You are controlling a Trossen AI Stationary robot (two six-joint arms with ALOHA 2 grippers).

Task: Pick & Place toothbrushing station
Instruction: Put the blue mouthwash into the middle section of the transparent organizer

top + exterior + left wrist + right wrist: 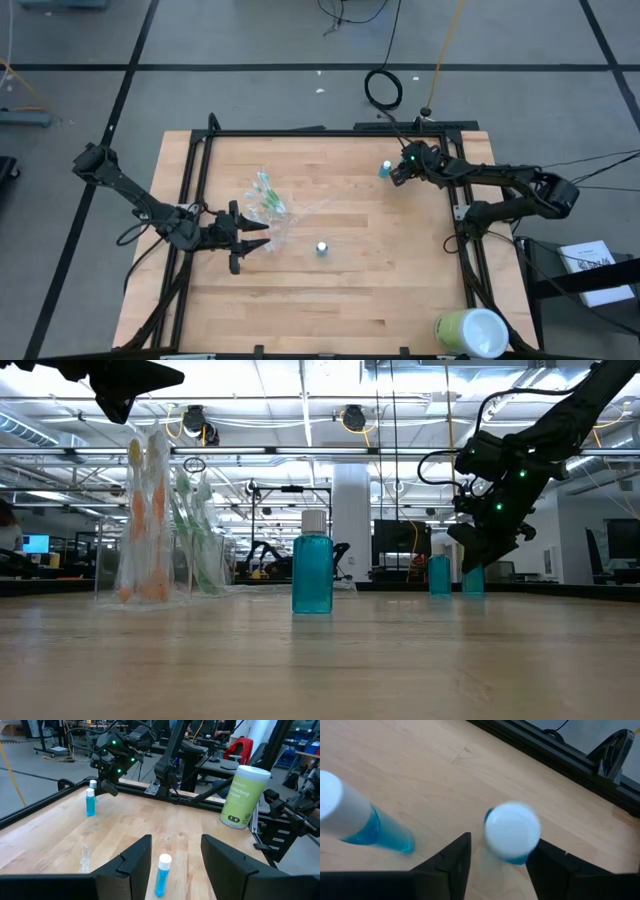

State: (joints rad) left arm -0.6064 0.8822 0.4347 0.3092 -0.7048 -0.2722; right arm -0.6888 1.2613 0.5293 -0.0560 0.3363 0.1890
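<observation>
A small clear cup (268,203) holding several white-and-green toothbrushes (195,530) stands left of the table's middle. One blue white-capped tube (322,248) stands upright at the middle. Two more stand at the far right (440,575) (473,578). My left gripper (262,236) is open and empty, well above the table, just near of the cup and pointing at the middle tube (162,874). My right gripper (398,172) is open and points down over one far tube (512,832), a finger on either side of its cap. The other far tube (355,820) stands beside it. My right gripper comes at the far tube from above. A gap shows between one finger (455,857) and the cap. I cannot tell whether the other finger (547,862) touches it. The tube stands on the table.
A large pale green-and-white canister of wipes (470,333) stands at the table's near right corner, outside the black frame (330,131) that borders the wooden top. The arms' bases stand at the left and right edges. Bare wood lies between the middle tube and the far tubes.
</observation>
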